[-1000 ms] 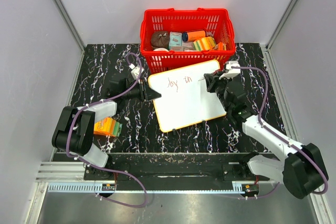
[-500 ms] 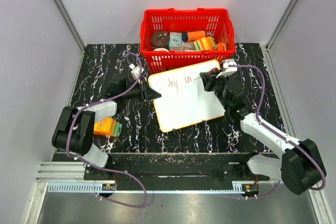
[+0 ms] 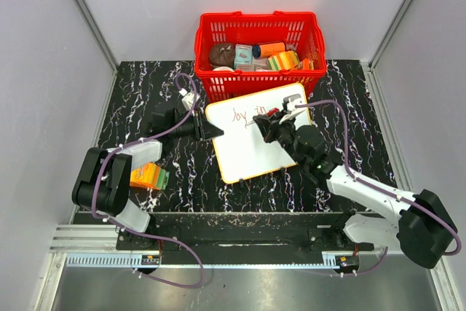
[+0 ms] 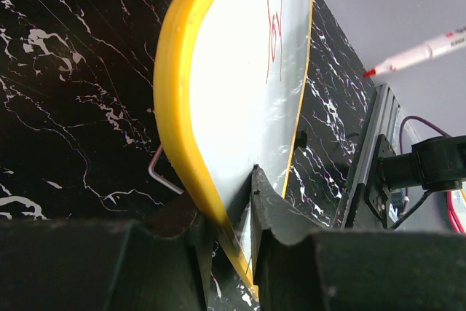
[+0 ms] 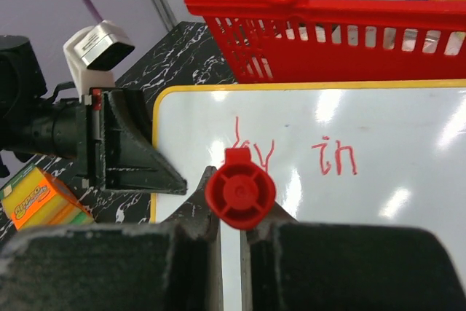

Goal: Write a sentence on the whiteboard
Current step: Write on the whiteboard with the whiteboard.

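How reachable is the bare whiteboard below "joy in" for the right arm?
Likely yes: the right gripper holds the marker over the whiteboard, nothing lies there, and the left gripper clamps only its left edge.

The whiteboard [image 3: 251,154] is seen as white, rimmed in orange-yellow, with the sentence [image 3: 246,114] written in thin red. The table [image 3: 145,100] is patterned black with white veining. The basket [image 3: 247,87] is coloured red. The marker [image 4: 419,51] is shown white with a red tip. The small box [image 3: 148,176] appears orange and possibly green.
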`<state>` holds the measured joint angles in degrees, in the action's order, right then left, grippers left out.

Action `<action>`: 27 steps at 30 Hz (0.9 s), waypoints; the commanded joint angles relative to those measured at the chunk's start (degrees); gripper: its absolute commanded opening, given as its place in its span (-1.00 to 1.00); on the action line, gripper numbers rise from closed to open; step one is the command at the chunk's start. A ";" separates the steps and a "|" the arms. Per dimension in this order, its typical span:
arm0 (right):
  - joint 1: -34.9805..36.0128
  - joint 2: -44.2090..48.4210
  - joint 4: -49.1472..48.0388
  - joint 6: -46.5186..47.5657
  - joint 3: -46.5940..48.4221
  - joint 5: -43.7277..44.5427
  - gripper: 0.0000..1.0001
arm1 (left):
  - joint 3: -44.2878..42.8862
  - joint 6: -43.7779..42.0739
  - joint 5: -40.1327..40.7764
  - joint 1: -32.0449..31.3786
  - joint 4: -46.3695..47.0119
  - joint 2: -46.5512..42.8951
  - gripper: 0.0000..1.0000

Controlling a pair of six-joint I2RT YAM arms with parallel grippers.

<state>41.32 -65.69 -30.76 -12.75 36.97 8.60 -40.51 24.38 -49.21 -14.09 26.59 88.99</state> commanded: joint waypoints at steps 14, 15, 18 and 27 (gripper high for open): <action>16.33 -8.84 -12.56 5.37 -1.99 15.30 -1.00 | 0.17 -11.29 8.17 -1.56 -4.00 1.19 -1.00; 16.42 -8.93 -12.91 5.20 -2.34 15.39 -1.00 | 0.17 -11.29 8.08 -1.56 -4.00 1.27 -1.00; 16.51 -9.45 -12.65 5.19 -2.34 15.92 -1.00 | 0.08 -11.29 8.08 -1.56 -4.00 1.36 -1.00; 16.51 -9.89 -12.92 4.84 -3.75 16.54 -1.00 | -0.01 -11.29 8.17 -1.65 -4.09 1.45 -1.00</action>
<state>57.39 -75.09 -40.16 -8.54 33.85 22.87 -40.51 24.38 -49.21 -14.11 26.55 88.99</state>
